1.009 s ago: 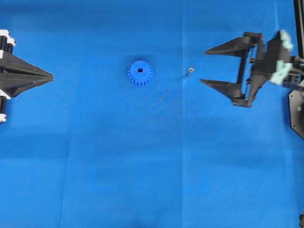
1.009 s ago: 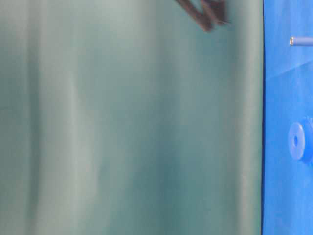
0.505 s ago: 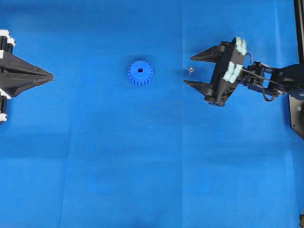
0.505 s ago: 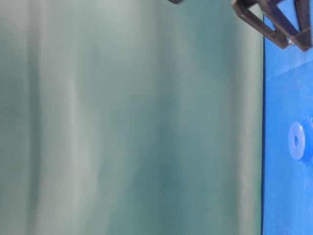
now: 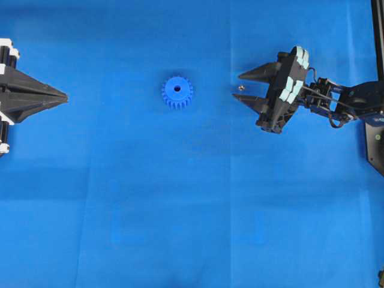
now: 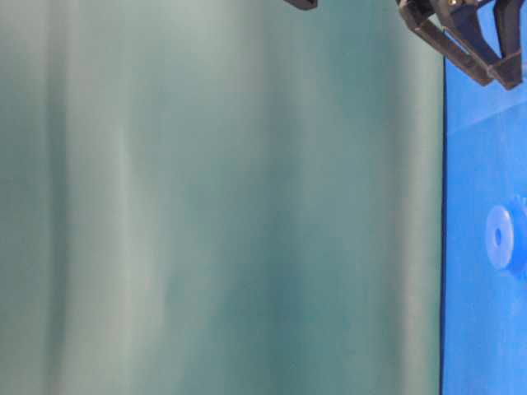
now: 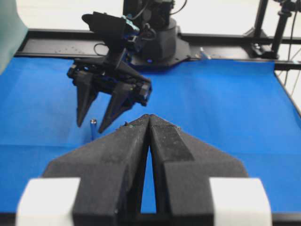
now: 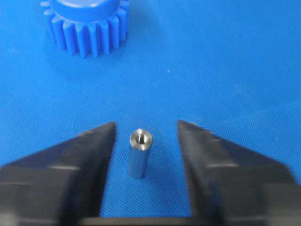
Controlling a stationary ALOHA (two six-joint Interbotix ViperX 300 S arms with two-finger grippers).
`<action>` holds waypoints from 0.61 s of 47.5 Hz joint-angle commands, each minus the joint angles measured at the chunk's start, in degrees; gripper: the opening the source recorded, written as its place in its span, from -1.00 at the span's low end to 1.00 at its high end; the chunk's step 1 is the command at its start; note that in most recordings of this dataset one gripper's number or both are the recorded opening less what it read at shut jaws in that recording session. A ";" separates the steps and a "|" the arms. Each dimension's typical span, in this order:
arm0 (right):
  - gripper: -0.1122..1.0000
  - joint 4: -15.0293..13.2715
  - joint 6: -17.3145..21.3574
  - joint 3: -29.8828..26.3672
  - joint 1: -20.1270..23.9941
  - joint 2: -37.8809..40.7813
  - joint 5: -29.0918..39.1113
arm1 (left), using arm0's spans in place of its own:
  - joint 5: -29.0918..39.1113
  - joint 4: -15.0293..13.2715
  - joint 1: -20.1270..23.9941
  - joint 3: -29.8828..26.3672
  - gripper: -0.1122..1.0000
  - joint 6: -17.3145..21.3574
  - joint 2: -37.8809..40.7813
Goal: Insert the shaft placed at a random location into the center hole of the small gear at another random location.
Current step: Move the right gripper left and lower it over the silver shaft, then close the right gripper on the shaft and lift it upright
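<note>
The shaft stands upright just right of the small gear, untouched. Right end effector straddles it, spread (left end effector is pressed together).

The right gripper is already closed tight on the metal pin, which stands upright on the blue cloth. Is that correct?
Not quite. In the right wrist view the right gripper is around the upright metal pin on the blue cloth, but a gap shows on each side: it is not gripped yet.
</note>
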 commanded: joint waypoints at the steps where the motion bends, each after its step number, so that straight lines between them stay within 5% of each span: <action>1: -0.31 0.18 0.09 0.00 0.00 -0.97 -0.53 | -0.35 0.00 0.18 -0.62 -0.80 0.00 0.18; 8: -0.75 0.18 0.00 0.09 -0.09 -0.97 -0.44 | -0.26 0.00 0.18 -0.62 -0.80 0.00 0.18; 29: -0.75 0.09 -0.44 -0.53 -0.09 -9.32 7.29 | -0.09 0.00 0.18 -0.62 -0.80 -0.09 -0.62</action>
